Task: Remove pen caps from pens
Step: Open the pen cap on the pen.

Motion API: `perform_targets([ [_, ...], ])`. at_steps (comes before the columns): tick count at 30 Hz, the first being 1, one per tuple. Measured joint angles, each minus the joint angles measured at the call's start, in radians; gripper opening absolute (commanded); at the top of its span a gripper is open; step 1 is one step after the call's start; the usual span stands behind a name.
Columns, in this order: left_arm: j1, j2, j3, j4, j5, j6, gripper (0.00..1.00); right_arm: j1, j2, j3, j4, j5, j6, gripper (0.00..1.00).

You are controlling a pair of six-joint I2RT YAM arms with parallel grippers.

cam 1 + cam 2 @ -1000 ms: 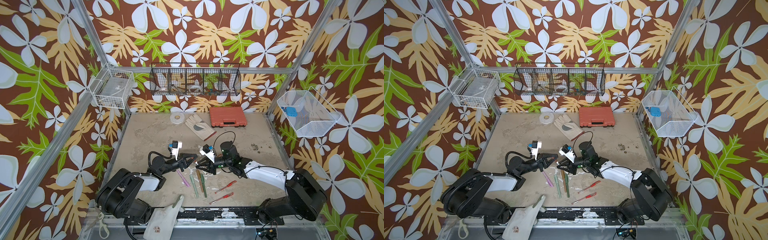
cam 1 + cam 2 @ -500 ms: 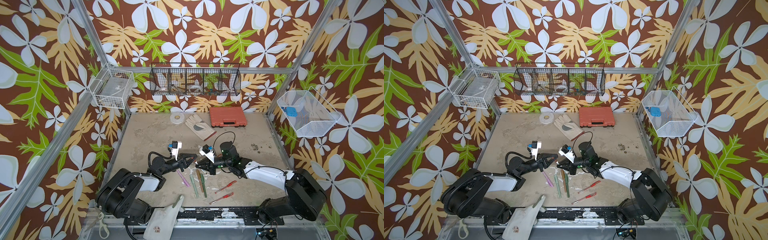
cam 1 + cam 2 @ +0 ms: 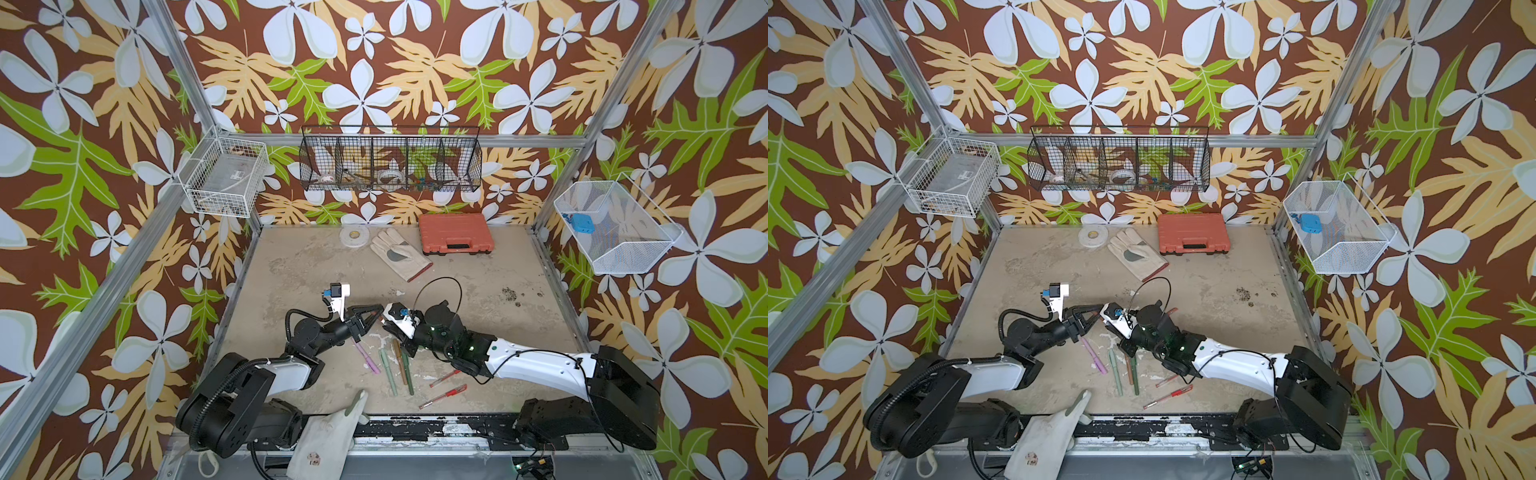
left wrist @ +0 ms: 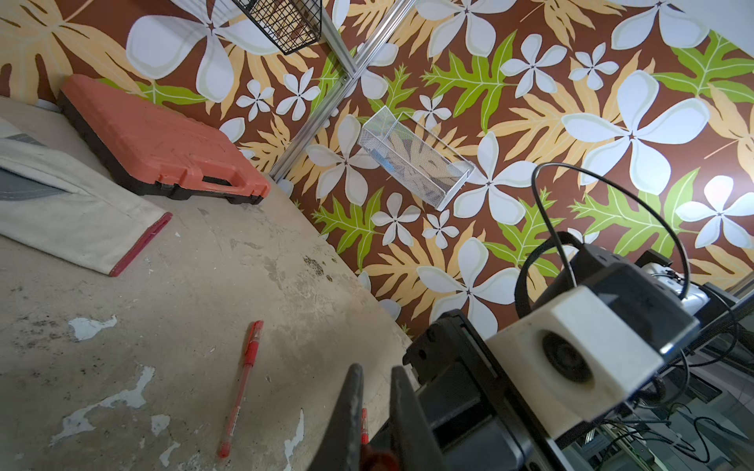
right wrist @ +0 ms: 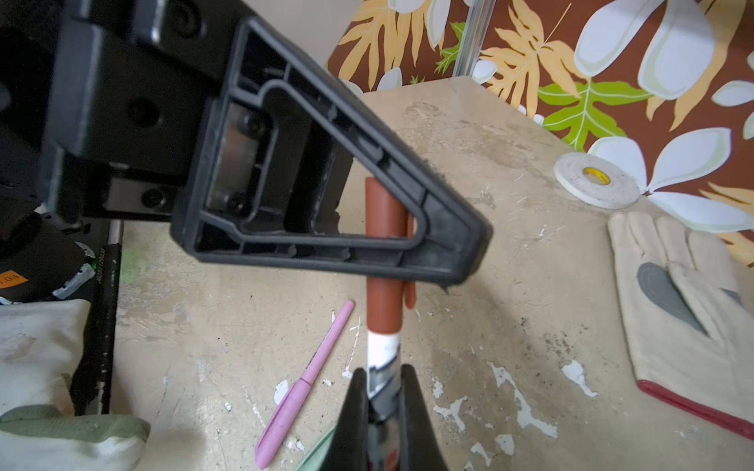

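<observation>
We're looking into a robot test cell. Aluminium frame (image 3: 191, 83), leafy wallpaper panels (image 3: 374, 62), wire basket (image 3: 390, 164), scuffed worktop (image 3: 498, 282).

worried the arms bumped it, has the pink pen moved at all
No. The pink pen lies at the same spot and angle relative to the orange case.

Both arms (image 3: 286, 372) running white shells (image 3: 540, 365) over black joints (image 3: 232, 399); ribbed black triangular fingers (image 5: 326, 195); white wrist-camera blocks (image 4: 571, 359) trailing looped black cables (image 3: 440, 279).

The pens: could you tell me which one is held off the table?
The white marker: right tool grips its barrel, left tool its dark red cap; the others lie flat.
</observation>
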Motion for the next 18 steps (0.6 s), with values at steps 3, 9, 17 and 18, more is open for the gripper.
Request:
perform_targets([
  [3,0.005,-0.011,-0.003,-0.013,-0.002,-0.004,0.0,-0.014,0.006,-0.002,0.012,-0.037,-0.011,0.0],
  [9,0.015,-0.011,-0.003,-0.01,-0.008,-0.007,0.0,-0.114,0.052,0.022,-0.007,-0.306,0.011,0.0],
  [17,0.019,-0.021,-0.004,0.005,-0.003,-0.018,0.0,-0.16,0.066,0.023,-0.037,-0.469,0.06,0.0],
  [18,0.019,-0.027,-0.004,0.003,-0.003,-0.017,0.0,-0.16,0.066,0.023,-0.038,-0.469,0.06,0.0],
])
